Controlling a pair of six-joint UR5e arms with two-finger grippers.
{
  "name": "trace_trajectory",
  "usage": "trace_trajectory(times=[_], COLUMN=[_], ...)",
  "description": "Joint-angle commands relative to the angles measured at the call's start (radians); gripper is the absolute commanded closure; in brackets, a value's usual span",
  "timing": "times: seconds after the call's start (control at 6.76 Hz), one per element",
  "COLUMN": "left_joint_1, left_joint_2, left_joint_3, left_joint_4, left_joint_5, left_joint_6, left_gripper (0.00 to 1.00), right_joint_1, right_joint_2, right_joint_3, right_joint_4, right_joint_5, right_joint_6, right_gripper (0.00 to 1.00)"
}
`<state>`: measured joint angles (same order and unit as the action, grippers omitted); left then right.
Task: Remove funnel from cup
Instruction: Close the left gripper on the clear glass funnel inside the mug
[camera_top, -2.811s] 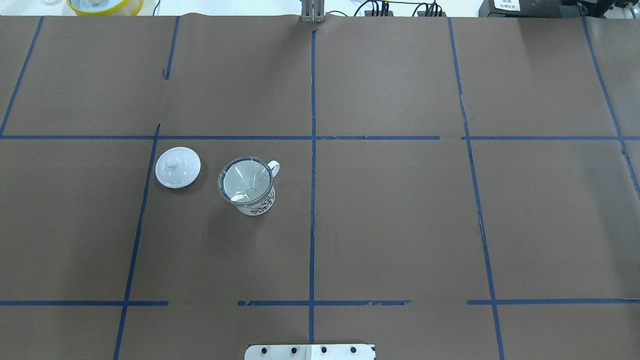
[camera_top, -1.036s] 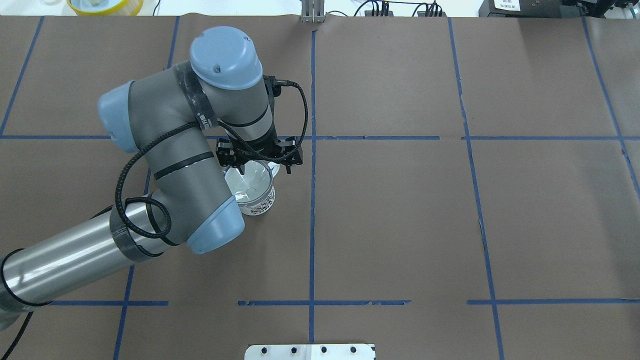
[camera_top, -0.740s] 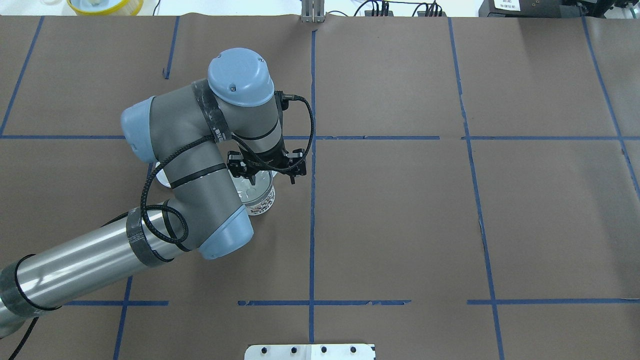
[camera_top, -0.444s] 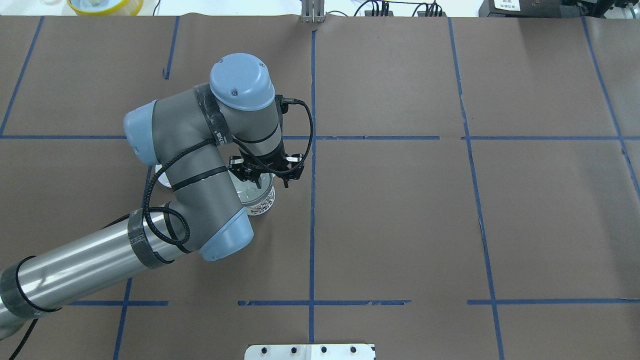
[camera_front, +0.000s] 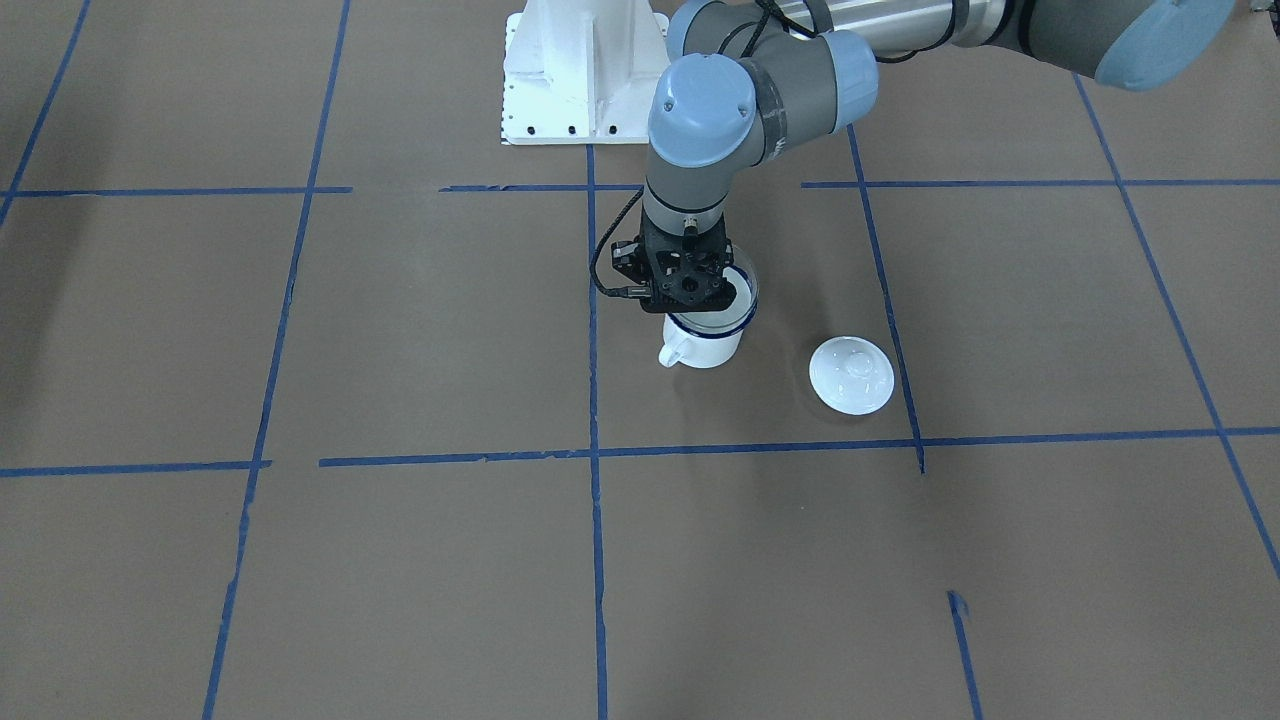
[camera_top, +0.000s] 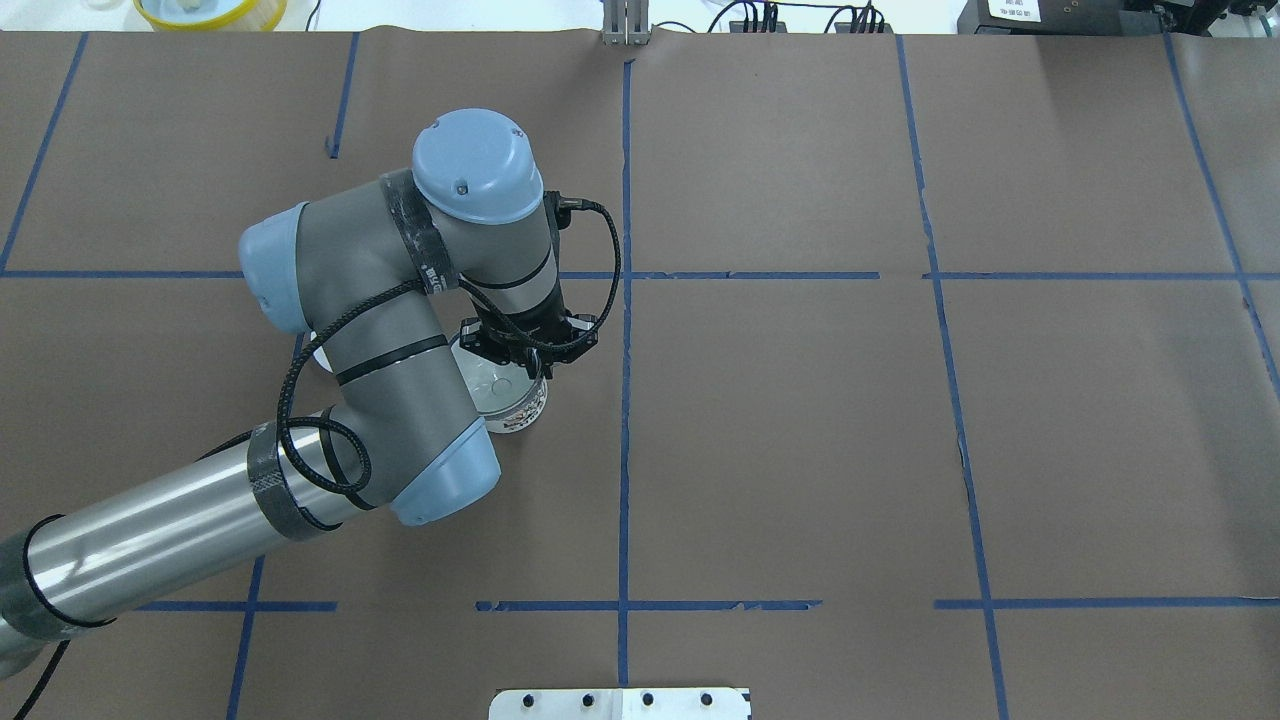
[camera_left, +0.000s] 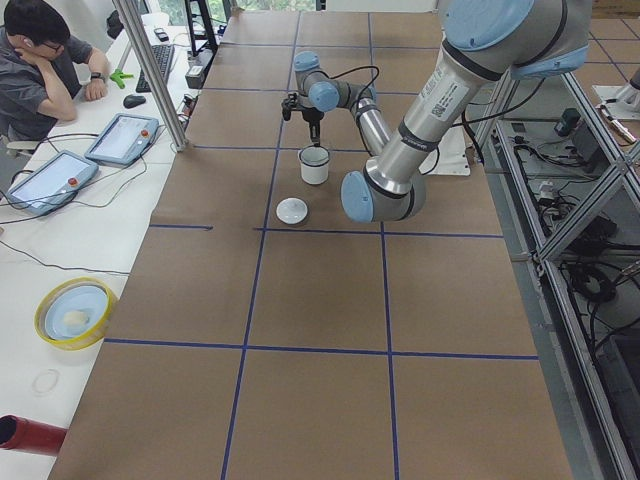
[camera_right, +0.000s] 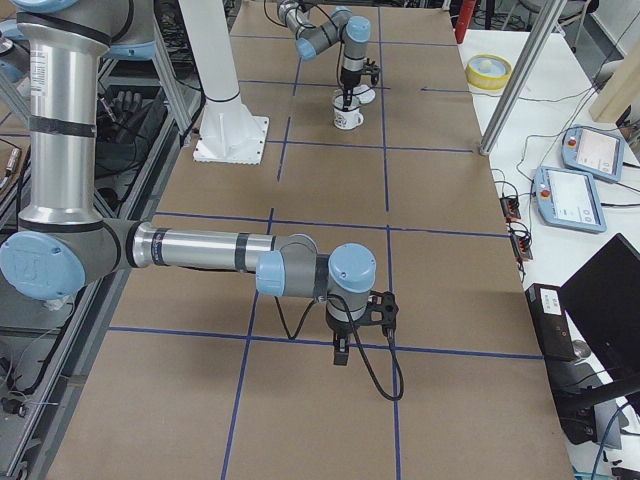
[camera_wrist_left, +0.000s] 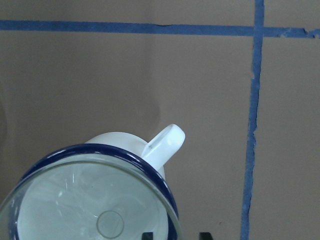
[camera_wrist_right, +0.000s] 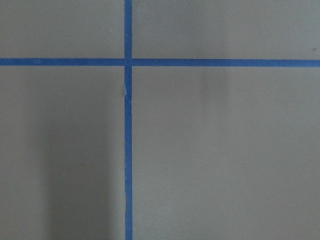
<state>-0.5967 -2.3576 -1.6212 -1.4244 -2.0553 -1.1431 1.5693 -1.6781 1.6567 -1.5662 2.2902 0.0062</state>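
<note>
The cup (camera_front: 705, 345), a white enamel mug with a dark blue rim, stands upright on the brown paper. The clear funnel (camera_front: 742, 300) sits in its mouth. In the left wrist view the funnel (camera_wrist_left: 95, 200) fills the cup, whose handle (camera_wrist_left: 165, 142) points up and right. My left gripper (camera_front: 722, 300) points straight down over the cup, also seen from overhead (camera_top: 535, 368). It is closing, one finger inside and one outside the rim near the handle (camera_wrist_left: 173, 235). My right gripper (camera_right: 340, 358) hangs far away over bare paper; it is open.
A white round lid with a knob (camera_front: 851, 374) lies on the paper beside the cup. The white robot base (camera_front: 580, 70) stands at the table's edge. A yellow bowl (camera_left: 75, 312) and operator tablets lie on the side desk.
The left arm came in over the cup and lowered its gripper onto the rim by the handle. Its jaws look narrower than a second ago. Cup, funnel and lid have not moved.
</note>
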Motion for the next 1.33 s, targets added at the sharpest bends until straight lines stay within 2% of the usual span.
trace_trajectory(times=[0.0,0.15,0.89,1.18], left_joint_1=[-0.003,-0.003,-0.008,-0.044], left_joint_2=[0.003,0.003,-0.003,-0.003], left_joint_3=[-0.011,-0.028,-0.161,-0.293], left_joint_4=[0.012,0.033,0.174,0.284], left_joint_5=[0.001,0.001,0.021,0.05], left_joint_6=[-0.001,-0.001,-0.02,-0.02], left_gripper=[0.97,1.0,1.0,1.0], right_joint_1=[0.0,0.0,0.0,0.0], right_joint_2=[0.0,0.0,0.0,0.0], right_joint_3=[0.0,0.0,0.0,0.0], right_joint_4=[0.0,0.0,0.0,0.0], right_joint_5=[0.0,0.0,0.0,0.0], right_joint_6=[0.0,0.0,0.0,0.0], right_gripper=[0.0,0.0,0.0,0.0])
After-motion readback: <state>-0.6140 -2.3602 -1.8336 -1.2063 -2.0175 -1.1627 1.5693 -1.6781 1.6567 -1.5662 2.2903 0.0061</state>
